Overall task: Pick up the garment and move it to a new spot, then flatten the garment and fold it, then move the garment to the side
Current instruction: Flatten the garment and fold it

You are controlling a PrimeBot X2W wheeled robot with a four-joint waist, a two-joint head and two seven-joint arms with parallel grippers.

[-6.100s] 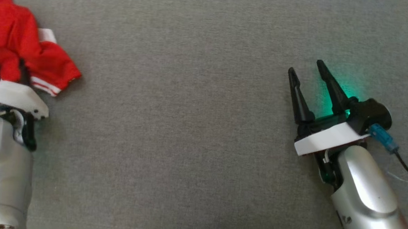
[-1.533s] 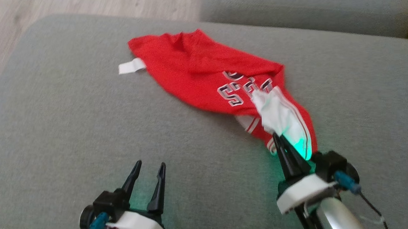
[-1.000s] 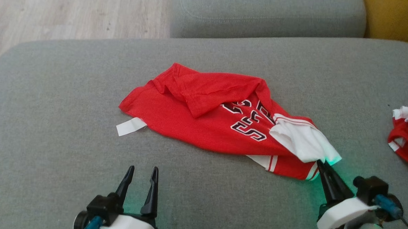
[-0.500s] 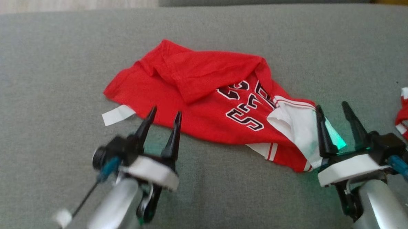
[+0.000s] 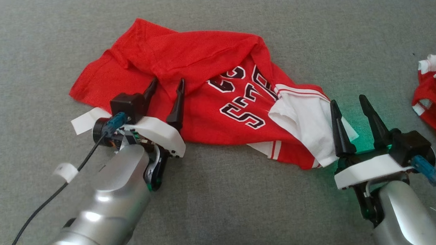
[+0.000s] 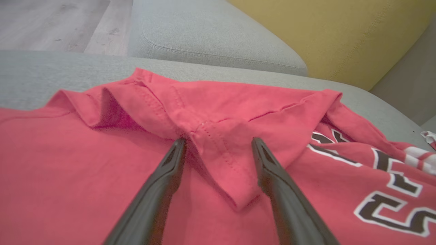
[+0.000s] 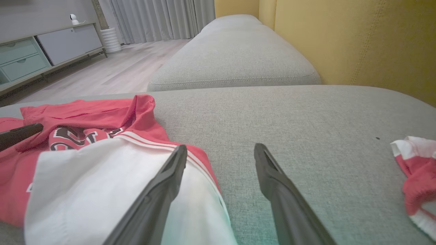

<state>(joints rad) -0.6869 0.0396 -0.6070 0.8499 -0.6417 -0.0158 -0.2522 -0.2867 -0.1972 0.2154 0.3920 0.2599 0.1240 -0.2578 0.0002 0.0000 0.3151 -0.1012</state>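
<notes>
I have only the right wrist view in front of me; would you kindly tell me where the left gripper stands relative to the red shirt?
Observer: The left gripper is open over the red shirt, its two fingers either side of a folded-over flap.
Operator: Thank you. Is the shirt lying flat?
Observer: No. A wide fold from its far edge lies across the body, reaching down to the lettering.
Operator: Is there anything at its left end?
Observer: A white strip sticks out from under the shirt, right beside the left gripper's wrist.
</notes>
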